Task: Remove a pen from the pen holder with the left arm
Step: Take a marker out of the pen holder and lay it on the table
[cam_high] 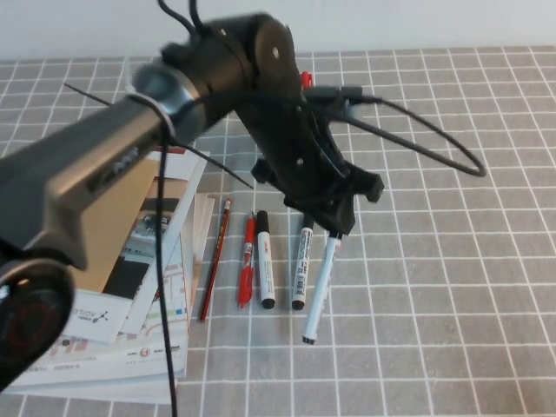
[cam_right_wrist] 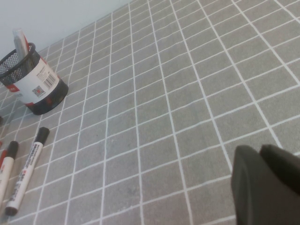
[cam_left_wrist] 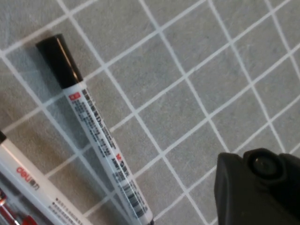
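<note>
The left gripper (cam_high: pixel 334 228), just right of the centre of the high view, has its fingers clamped on the top end of a pale blue-white pen (cam_high: pixel 320 291). The pen slants down and to the left from the fingers, with its dark tip towards the lower middle of the frame. Whether that tip touches the cloth cannot be told. Just left of the pen a black-capped marker (cam_high: pixel 301 261) lies flat, then a second marker (cam_high: pixel 264 261), a red pen (cam_high: pixel 247 261) and a dark red pencil (cam_high: pixel 215 261), all roughly parallel in a row. Further left, a stack of booklets (cam_high: pixel 148 295) fills the lower left under the left arm. A black cable (cam_high: pixel 434 130) loops out to the right of the wrist. Everything rests on a grey tablecloth (cam_high: pixel 452 304) with a white grid. The pen holder (cam_right_wrist: pixel 35 84), a black mesh cup with a white label and one pen standing in it, shows only in the right wrist view, beyond the markers. The right gripper (cam_right_wrist: pixel 265 178) appears there as a dark bulk over bare cloth, well apart from the holder.
</note>
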Available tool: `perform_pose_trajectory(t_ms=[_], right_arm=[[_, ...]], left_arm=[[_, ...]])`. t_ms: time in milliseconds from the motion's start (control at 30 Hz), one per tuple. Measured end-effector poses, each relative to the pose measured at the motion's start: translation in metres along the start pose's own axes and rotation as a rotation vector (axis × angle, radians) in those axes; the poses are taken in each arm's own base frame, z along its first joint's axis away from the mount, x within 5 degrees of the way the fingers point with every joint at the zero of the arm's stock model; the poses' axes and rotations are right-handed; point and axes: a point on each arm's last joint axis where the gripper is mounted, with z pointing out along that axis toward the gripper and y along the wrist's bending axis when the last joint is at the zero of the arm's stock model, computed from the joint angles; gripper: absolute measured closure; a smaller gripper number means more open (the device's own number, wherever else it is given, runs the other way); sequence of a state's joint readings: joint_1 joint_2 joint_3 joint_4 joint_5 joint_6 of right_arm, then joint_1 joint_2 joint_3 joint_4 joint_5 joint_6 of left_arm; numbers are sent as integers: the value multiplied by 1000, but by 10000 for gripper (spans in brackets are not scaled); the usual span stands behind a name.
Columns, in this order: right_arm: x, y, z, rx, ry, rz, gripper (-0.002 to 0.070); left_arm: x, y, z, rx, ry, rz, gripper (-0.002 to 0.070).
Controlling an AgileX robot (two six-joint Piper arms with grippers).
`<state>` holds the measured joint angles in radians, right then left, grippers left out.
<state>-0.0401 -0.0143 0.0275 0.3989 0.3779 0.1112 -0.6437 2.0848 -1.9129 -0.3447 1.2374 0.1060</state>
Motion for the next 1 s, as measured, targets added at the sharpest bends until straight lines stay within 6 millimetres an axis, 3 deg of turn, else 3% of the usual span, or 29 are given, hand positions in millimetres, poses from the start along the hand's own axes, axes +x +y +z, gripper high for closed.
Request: perform_pose_trajectory(t_ms=[100,233,633,1000], right_arm=[[0,0,0,0,0,0,689],[0,0,0,0,0,0,689],[0,0,0,0,0,0,688],[0,0,0,0,0,0,689]], left_arm=[[-3,7,23,4,18,-44,556],[-9,12,36,7,-19,-90,556],[-19,40,48,-13,-103,-219,556],[-26,47,58,-27,-172,-231,559]])
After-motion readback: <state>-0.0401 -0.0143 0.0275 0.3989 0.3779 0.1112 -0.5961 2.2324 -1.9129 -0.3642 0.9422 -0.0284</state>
